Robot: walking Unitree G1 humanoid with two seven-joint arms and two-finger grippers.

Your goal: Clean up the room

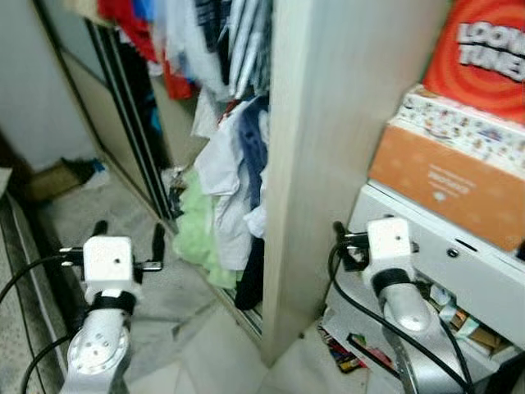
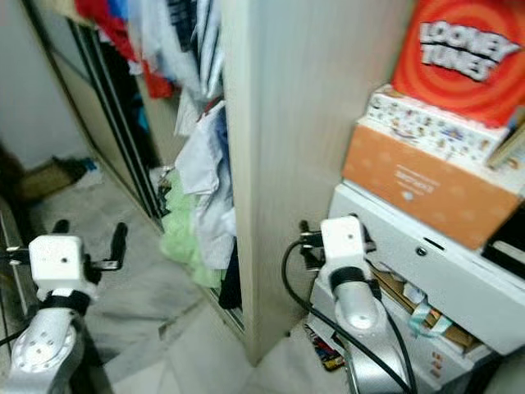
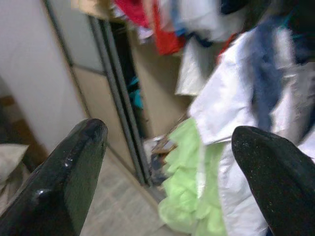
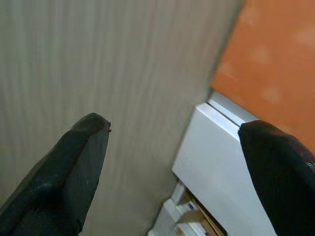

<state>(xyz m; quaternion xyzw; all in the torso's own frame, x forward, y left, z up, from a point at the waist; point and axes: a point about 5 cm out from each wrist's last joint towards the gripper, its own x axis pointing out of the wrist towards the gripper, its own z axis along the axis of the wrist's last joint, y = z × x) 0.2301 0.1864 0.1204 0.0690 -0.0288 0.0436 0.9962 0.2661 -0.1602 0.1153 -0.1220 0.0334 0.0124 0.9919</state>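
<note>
Since clothes spill from the wardrobe: the heap is the job.
Clothes pile point(image 1: 220, 205): soft, light, floppy; hanging low beside wooden panel point(image 1: 316, 148), green garment point(image 1: 195, 234) near floor.
Hold: bunch a thick fold.
Left gripper point(image 1: 129, 234): spread, empty, facing pile.
Right gripper point(image 4: 177, 162): spread, empty, by white cabinet point(image 1: 459, 263).

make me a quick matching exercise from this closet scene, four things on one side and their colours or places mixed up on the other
Things:
1. frilly garment
2. Looney Tunes box
3. patterned cardboard box
4. left gripper

Descriptions:
A. orange, sitting on the white unit
B. light green, spilling out of the closet bottom
C. open, raised over the floor before the closet
D. red, top of the stack

Pairs: 1-B, 2-D, 3-A, 4-C
</note>
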